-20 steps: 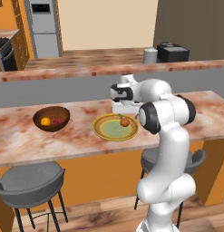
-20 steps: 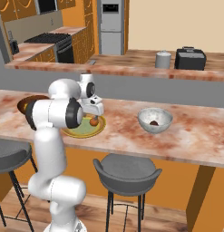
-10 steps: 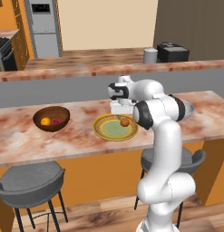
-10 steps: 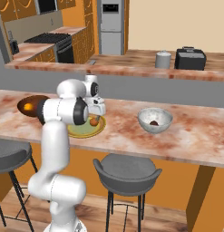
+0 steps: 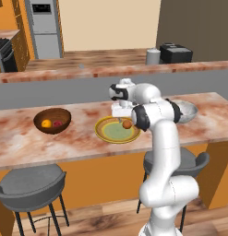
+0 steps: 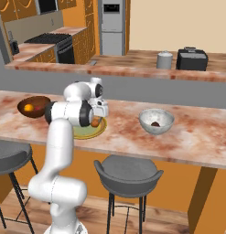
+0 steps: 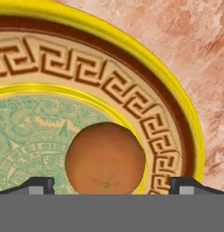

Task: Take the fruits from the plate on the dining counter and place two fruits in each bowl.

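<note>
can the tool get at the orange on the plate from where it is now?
Probably yes. In the hand view the orange sits centred between the tool's two spread tips, on the plate, with nothing between them. Whether the tips are low enough to close on it, I can't tell.

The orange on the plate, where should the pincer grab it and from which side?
Grip the orange across its widest middle, coming straight down from above. It is a smooth ball lying free on the plate near the yellow rim, and the open pincer already hangs over it, a fingertip on either side.
</note>
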### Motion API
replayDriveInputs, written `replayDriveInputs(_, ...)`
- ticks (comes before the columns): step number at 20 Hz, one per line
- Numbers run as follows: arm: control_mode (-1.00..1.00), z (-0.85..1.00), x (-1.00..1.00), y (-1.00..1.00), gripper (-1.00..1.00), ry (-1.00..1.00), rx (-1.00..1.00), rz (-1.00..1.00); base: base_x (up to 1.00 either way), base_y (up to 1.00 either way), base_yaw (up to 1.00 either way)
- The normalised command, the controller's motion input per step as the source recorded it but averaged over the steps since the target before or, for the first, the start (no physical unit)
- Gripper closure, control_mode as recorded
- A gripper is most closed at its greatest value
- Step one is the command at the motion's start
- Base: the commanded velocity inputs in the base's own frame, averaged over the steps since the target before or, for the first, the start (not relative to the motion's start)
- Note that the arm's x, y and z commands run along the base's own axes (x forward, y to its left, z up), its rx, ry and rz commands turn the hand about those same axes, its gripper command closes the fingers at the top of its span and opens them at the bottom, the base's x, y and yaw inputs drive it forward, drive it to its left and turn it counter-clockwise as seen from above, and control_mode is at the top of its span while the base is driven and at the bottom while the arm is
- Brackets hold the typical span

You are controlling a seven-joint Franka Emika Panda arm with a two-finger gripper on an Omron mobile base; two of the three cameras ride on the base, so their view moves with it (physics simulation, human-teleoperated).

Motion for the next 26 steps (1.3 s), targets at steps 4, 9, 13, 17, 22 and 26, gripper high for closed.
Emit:
replayDriveInputs(4,-1.00,-0.23,0.26,0.00,-1.00,0.04,0.00,0.00,0.00,0.00,0.00)
replayDriveInputs(9,-1.00,-0.14,0.03,0.00,-1.00,0.00,0.00,0.00,0.00,0.00,0.00)
replayDriveInputs(13,-1.00,-0.01,-0.15,0.00,-1.00,0.00,0.00,-0.01,0.00,0.00,0.00)
replayDriveInputs(17,-1.00,-0.01,-0.23,0.00,-1.00,0.00,0.00,-0.03,0.00,0.00,0.00)
replayDriveInputs(22,-1.00,-0.09,-0.19,0.00,-1.00,0.00,0.00,-0.06,0.00,0.00,0.00)
replayDriveInputs(26,-1.00,-0.15,-0.16,0.00,-1.00,0.00,0.00,-0.08,0.00,0.00,0.00)
